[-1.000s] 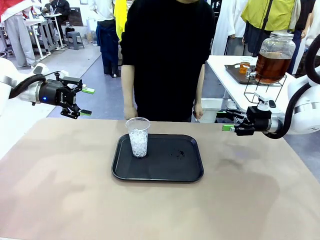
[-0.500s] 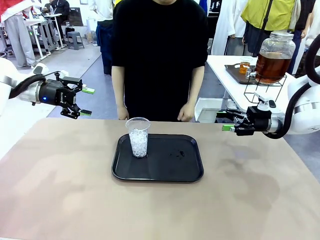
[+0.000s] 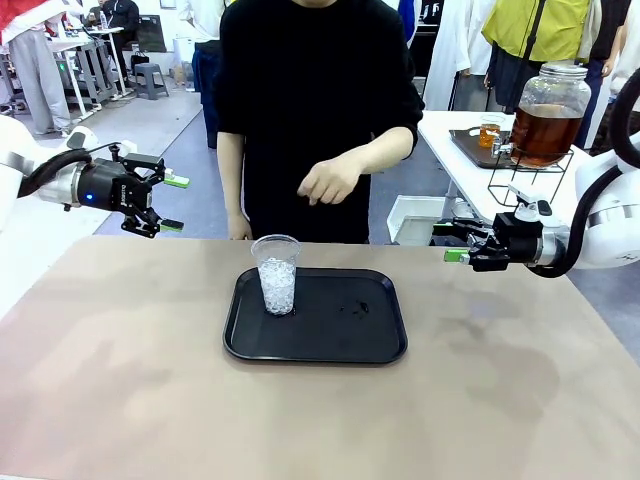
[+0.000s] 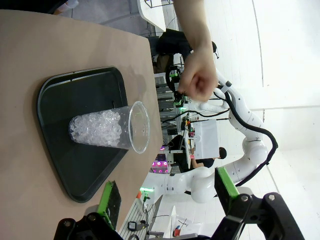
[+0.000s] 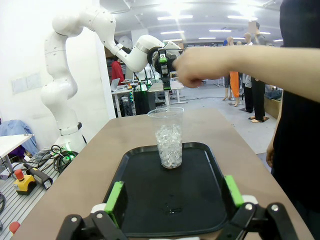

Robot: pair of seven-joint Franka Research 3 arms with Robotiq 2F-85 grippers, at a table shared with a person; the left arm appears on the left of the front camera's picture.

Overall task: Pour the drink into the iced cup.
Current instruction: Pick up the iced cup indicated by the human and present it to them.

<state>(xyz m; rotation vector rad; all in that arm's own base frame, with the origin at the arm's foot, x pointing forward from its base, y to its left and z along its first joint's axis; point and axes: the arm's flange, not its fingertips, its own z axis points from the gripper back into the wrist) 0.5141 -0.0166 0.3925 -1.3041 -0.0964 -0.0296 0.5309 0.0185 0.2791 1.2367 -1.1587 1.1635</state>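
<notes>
Nearest us lies the bare counter (image 3: 150, 400). On it rests a black tray (image 3: 345, 345), and the iced cup (image 3: 277, 275) stands upright on the tray's left part, clear plastic and roughly three-quarters full of ice (image 3: 277, 290). Out to the sides we find the left pincer (image 3: 175, 204) above the counter's far left edge, jaws spread wide and holding nothing. The right pincer (image 3: 450, 242) is low by the far right edge, likewise wide open and empty. Both point inward, well apart from the tray. At the far edge stands a person (image 3: 320, 90) in black, one hand (image 3: 322, 183) raised loosely above and beyond the cup, touching nothing. Farther right, on another table (image 3: 445, 135), we see a glass jar (image 3: 548, 112) of brown liquid on a wire stand (image 3: 520, 185).
</notes>
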